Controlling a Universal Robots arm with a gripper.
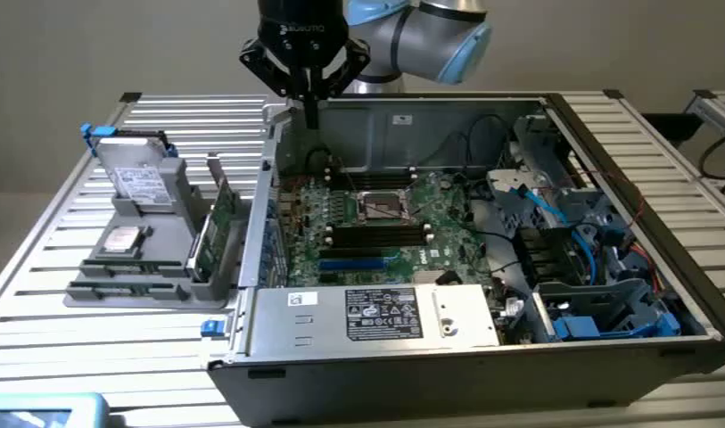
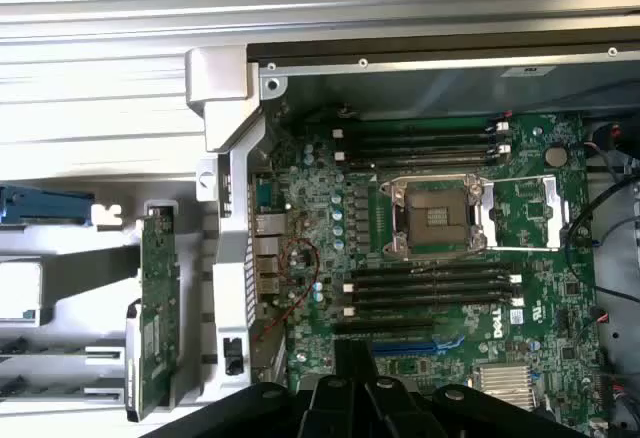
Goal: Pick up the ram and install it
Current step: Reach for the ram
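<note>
My black gripper [image 1: 311,118] hangs over the far left corner of the open computer case [image 1: 338,366], above the motherboard [image 1: 398,223]. Its fingers meet in a narrow tip, shut, with nothing visible between them. In the wrist view the gripper [image 2: 352,360] sits over the board near the black memory slots [image 2: 430,288]. The ram [image 1: 201,250], a low dark-green stick, stands on edge in the grey holder [image 1: 136,267] outside the case. A taller green card [image 1: 224,209] stands beside it. The green boards [image 2: 155,308] in that holder are well apart from the gripper.
The case rests on a slatted metal table [image 1: 53,348]. A hard drive [image 1: 142,183] and a small flat silvery piece [image 1: 122,239] sit on the holder. The processor socket [image 2: 438,216] lies between two banks of slots. Cables and blue drive bays [image 1: 576,259] crowd the exterior view's right.
</note>
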